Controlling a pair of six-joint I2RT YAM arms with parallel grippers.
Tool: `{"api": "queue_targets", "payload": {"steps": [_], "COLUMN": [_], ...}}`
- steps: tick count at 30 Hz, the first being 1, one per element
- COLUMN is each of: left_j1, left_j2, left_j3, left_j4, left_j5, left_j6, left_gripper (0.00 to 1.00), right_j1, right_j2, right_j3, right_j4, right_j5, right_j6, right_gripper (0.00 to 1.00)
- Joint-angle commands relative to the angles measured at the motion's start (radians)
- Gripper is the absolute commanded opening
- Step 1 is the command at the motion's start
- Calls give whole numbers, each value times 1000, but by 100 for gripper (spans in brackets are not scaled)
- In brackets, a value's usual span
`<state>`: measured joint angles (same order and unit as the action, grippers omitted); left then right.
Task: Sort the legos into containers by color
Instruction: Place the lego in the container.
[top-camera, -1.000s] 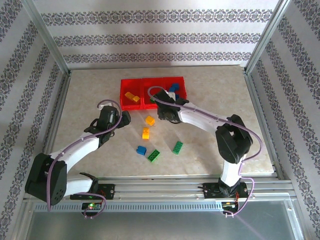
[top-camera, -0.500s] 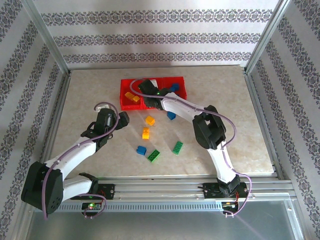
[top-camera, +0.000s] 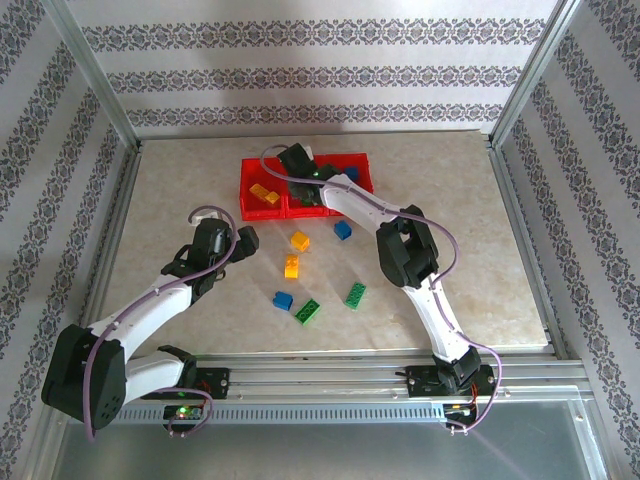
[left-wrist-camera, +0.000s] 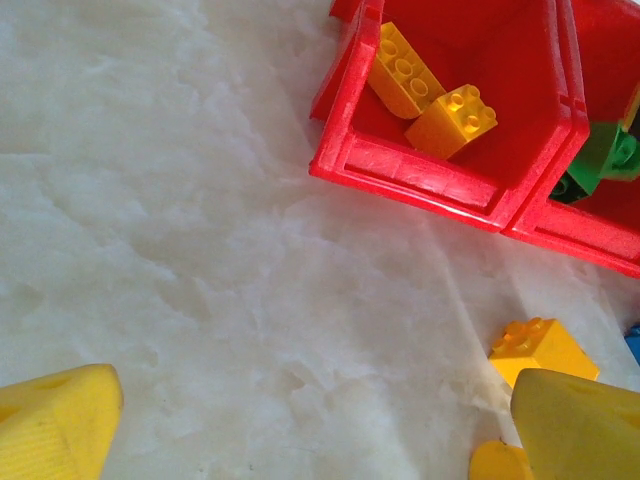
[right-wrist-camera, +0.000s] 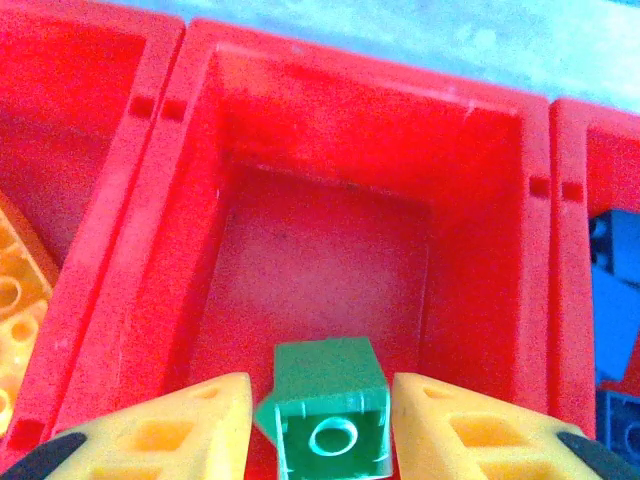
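Small green studded plastic brick (right-wrist-camera: 330, 410) just let go between the right gripper's opening fingers, over the middle bin (right-wrist-camera: 320, 260) of the red plastic three-bin tray (top-camera: 262, 212). Left gripper (left-wrist-camera: 315, 430) spread wide, holding nothing, low over the pale marbled table (left-wrist-camera: 150, 200) beside a loose yellow plastic brick (left-wrist-camera: 543, 350).

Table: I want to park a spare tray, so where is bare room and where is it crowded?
Bare: the table right of the right arm; also left of the red bins, beyond the left arm. Crowded: in front of the bins, where loose legos lie between the arms.
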<state>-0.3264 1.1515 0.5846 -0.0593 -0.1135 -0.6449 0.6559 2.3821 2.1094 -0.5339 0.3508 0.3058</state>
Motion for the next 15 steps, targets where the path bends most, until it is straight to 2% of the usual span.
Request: {"api": "queue_targets", "payload": {"steps": [1,7,15], "left_j1": [-3,-4,-5], "left_j2": [-11,-23,-37], "left_j3": [10,9,-2], "left_j4": [-37,-56,-58], "left_j5": [18,32,57], "left_j6": [3,5,5], "left_gripper": [100,100,100], "right_j1": [-6,-6,12], "right_j2": [44,74,-30], "right_j3": [74,147,81], "right_j4": [-6,-35,-38], "right_j5": [-5,-17,-17], "right_j6": [-36,-44,-45], "right_gripper": [44,49,51]}}
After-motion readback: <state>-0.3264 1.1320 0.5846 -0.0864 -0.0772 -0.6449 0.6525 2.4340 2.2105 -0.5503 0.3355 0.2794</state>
